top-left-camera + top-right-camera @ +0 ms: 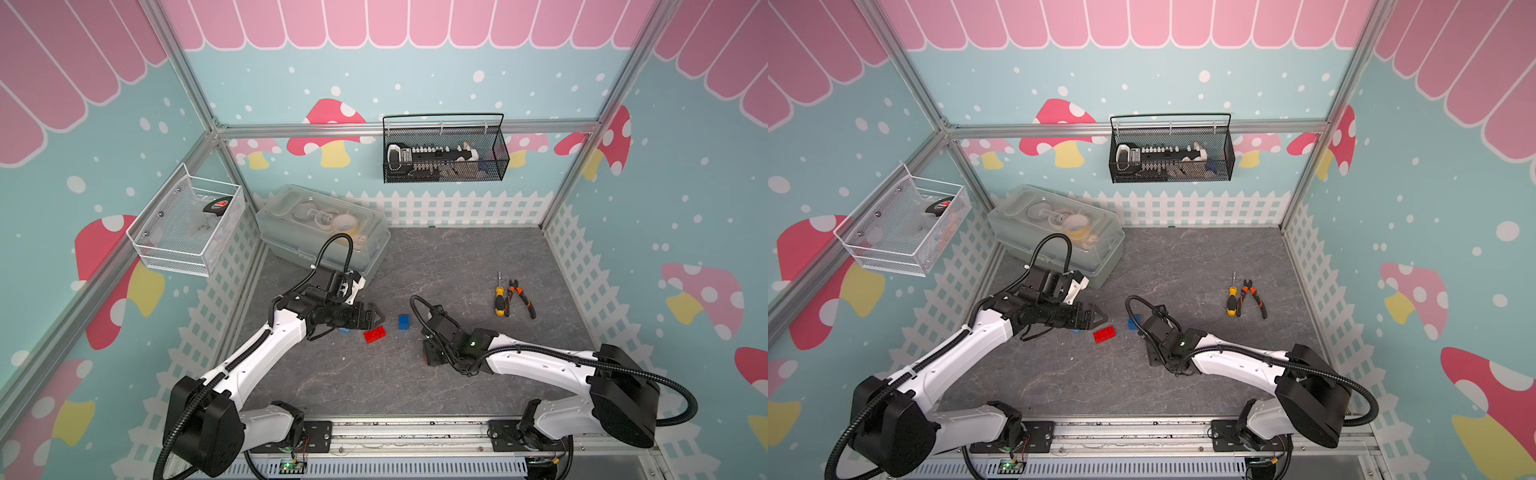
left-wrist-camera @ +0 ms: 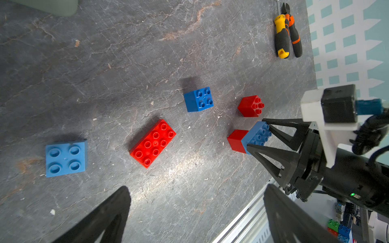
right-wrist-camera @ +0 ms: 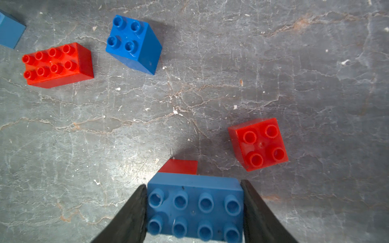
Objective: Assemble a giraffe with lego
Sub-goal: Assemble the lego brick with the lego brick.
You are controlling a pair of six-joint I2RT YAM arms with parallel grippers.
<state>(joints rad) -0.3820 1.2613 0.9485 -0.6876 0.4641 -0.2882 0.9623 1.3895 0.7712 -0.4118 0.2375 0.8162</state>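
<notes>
My right gripper (image 3: pixel 194 210) is shut on a long blue brick (image 3: pixel 195 208) by its short ends. That brick rests on a red square brick (image 3: pixel 181 167). A second red square brick (image 3: pixel 259 144) stands close beside them. Farther off lie a blue square brick (image 1: pixel 403 322), a long red brick (image 1: pixel 375 333) and a square light-blue brick (image 2: pixel 66 157). My left gripper (image 2: pixel 196 193) hovers open above the table near the long red brick (image 2: pixel 152 143), with nothing between its fingers. No giraffe is in view, only this lego.
A yellow-handled screwdriver (image 1: pixel 500 299) and orange-handled pliers (image 1: pixel 519 297) lie at the right. A clear plastic box (image 1: pixel 324 232) stands at the back left. Wire baskets (image 1: pixel 444 149) hang on the walls. A metal rail (image 1: pixel 415 432) runs along the front edge.
</notes>
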